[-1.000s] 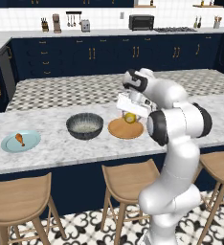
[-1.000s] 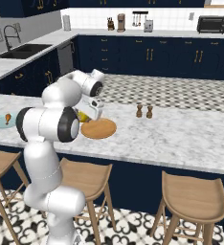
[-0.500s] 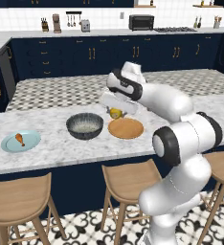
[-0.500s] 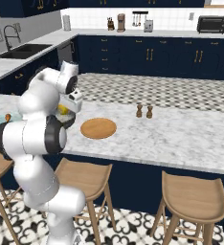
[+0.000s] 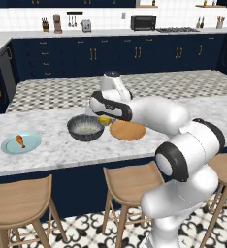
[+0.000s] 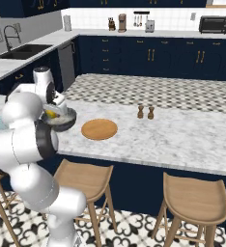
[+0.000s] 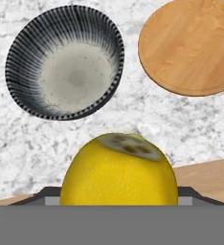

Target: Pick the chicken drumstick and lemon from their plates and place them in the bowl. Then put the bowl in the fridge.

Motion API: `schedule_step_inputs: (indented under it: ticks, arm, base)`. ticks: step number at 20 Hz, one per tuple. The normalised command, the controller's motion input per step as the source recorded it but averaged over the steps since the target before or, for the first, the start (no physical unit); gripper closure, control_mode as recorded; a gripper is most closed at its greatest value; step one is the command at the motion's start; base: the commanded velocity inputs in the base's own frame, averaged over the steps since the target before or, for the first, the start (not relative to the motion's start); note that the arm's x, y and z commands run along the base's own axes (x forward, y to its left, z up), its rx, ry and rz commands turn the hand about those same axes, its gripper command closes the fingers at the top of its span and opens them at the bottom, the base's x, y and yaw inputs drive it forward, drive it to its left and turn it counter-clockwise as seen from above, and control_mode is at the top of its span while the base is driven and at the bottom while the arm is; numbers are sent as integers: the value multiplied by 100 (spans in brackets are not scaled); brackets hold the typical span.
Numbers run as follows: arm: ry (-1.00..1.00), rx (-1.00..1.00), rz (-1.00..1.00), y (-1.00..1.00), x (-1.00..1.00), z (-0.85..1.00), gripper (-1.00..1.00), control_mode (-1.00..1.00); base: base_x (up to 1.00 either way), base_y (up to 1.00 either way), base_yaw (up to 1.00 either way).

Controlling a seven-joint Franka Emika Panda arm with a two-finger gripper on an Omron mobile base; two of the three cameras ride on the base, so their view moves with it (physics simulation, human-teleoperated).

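One long white marble island counter [image 5: 57,147] w/ patterned tile inlay behind; navy cabinets [image 5: 86,58], far worktop w/ toaster oven [image 5: 143,22]. Three wooden stools [image 5: 130,181] along near side. Salt & pepper shakers [image 6: 145,112] stand close together at right. Gripper [image 5: 105,119] clasps lemon [image 7: 118,172], held above counter between dark ribbed bowl [image 5: 86,127] & bare wooden plate [image 5: 127,130]. Drumstick [image 5: 20,141] lies on pale blue plate [image 5: 32,143], left of bowl.

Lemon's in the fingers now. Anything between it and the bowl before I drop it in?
Nothing visible. The lemon sits in the gripper above bare marble, beside the bowl. The bowl is empty, and the orange plate lies off to the other side.
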Motion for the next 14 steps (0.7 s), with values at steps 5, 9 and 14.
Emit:
schedule_step_inputs:
  ticks: [5, 9, 14]
  arm:
    - [0, 0, 2, 13, 40, -3, 100, -100]
    - [-2, 0, 4, 25, 42, -44, 100, -100]
    - [0, 0, 2, 18, 58, -49, 100, -100]
  base:
    - [0, 0, 0]
    - [0, 0, 0]
    - [0, 0, 0]
